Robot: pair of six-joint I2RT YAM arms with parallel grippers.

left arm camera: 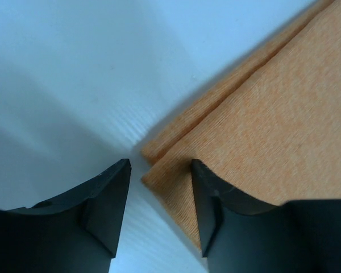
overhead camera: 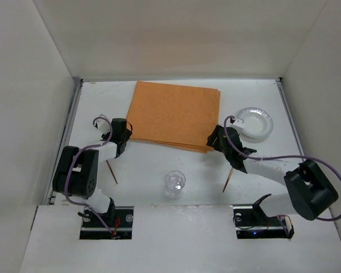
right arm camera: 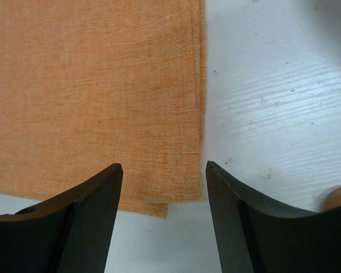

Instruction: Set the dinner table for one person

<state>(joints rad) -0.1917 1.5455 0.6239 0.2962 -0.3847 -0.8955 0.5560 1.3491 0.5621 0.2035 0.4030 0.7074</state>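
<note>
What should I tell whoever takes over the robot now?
Left gripper: open, at the orange placemat's near left corner, gripping nothing.
Right gripper: open, over its near right corner.
Plate far right on the dinner table; clear cup near centre; one wooden stick by the left arm, another by the right.
Done: nothing set on the placemat yet.
Left: probably position placemat, then plate, cup, sticks.

Robot lab test cell, not a home. Was boxed in by plain white panels (overhead camera: 28, 114); held a matte white counter (overhead camera: 142, 170) with left arm base (overhead camera: 105, 218) and right arm base (overhead camera: 261, 220) bolted at near edge, electronics exposed.
</note>
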